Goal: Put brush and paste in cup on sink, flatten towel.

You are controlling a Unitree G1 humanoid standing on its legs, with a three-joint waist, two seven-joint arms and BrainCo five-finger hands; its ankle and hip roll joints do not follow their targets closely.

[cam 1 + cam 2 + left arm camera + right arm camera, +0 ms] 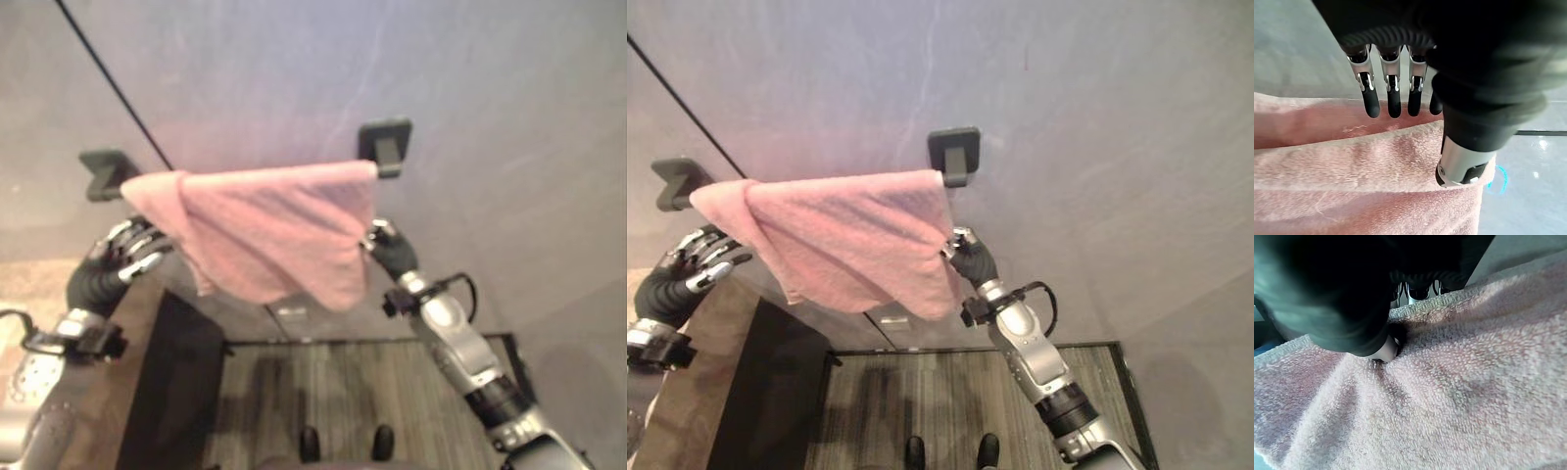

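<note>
On the rail, my right hand (960, 257) pinches the towel (847, 250); my left hand (696, 257) hovers with loose fingers. Tugging one-sided could drag it off.

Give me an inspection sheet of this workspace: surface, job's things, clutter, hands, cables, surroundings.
Surface: grey wall with two dark rail brackets; no sink seen.
Job's things: pink towel hangs over the rail, bunched and folded toward the robot's left, lower edge uneven. Brush, paste, cup: nothing seen.
Clutter: nothing seen.
Hands: left hand at the towel's left edge, fingers straight above the cloth, thumb against it. Right hand at the towel's right edge, thumb pressed into the cloth; grip unclear.
Cables: none on the wall; the thin dark line running diagonally across it is a panel seam.
Surroundings: dark cabinet, striped floor.
</note>
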